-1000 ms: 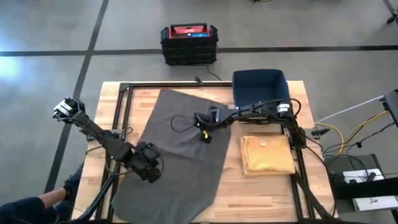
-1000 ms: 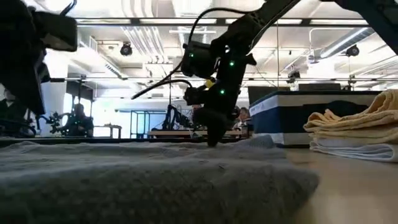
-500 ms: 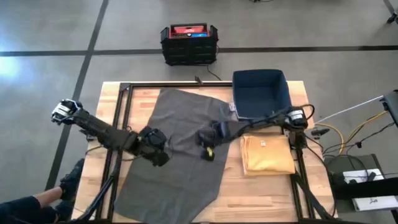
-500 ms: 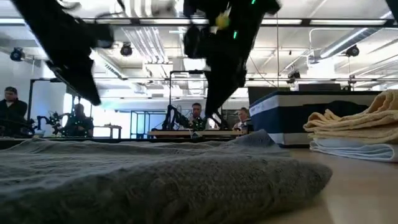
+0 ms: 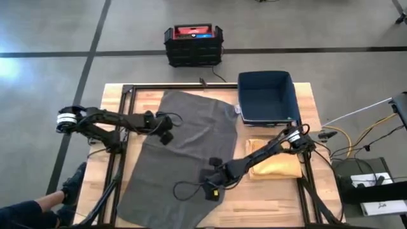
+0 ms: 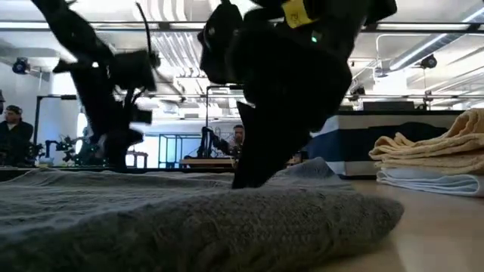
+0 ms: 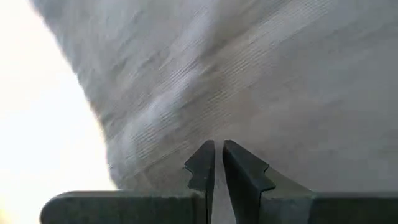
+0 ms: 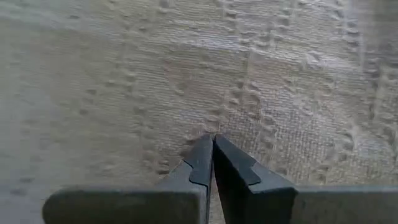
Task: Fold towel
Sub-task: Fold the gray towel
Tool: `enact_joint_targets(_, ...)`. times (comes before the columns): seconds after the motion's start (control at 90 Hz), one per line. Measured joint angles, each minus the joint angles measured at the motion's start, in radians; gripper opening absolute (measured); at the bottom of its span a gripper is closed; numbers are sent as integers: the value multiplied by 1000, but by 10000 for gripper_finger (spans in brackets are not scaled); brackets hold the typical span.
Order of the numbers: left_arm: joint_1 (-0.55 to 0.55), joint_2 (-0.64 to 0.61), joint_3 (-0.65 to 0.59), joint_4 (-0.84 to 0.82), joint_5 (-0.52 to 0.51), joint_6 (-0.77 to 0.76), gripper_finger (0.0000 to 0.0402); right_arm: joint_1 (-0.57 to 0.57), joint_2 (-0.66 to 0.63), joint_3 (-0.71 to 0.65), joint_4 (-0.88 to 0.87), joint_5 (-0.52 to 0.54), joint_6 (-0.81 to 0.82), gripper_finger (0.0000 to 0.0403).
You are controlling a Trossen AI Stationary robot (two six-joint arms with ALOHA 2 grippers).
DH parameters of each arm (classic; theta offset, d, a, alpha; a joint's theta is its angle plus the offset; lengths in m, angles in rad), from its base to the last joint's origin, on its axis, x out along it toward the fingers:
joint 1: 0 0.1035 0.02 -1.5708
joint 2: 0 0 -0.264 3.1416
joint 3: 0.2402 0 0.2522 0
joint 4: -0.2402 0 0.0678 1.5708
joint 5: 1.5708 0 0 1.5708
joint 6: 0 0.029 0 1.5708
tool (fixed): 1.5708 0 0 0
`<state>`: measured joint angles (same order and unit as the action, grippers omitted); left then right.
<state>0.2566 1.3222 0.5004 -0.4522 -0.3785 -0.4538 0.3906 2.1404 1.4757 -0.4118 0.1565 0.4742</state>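
while the grey towel point(image 5: 184, 149) lies spread across the middle of the frame in the high view, the left gripper point(image 5: 166, 135) sits over its upper left part, fingers nearly together, and the right gripper point(image 5: 211, 183) presses near its lower right edge, fingers closed with tips on the cloth.
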Motion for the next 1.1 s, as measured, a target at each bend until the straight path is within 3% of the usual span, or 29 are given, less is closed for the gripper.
enact_joint_targets(0.378, 1, -98, -109, -203, 4, -272, 21, -6, -36, 1, -176, -34, -88, 0)
enact_joint_targets(0.822, 108, -187, -96, -191, -39, -183, 21, -188, -49, -1, -222, -3, -249, 0)
enact_joint_targets(0.944, 62, -235, -40, -184, 36, -179, 21, -205, -93, 16, -265, 0, -249, 0)
enact_joint_targets(1.1, -77, -307, 62, -178, 103, -182, 21, -123, -201, 37, -311, -37, -202, 0)
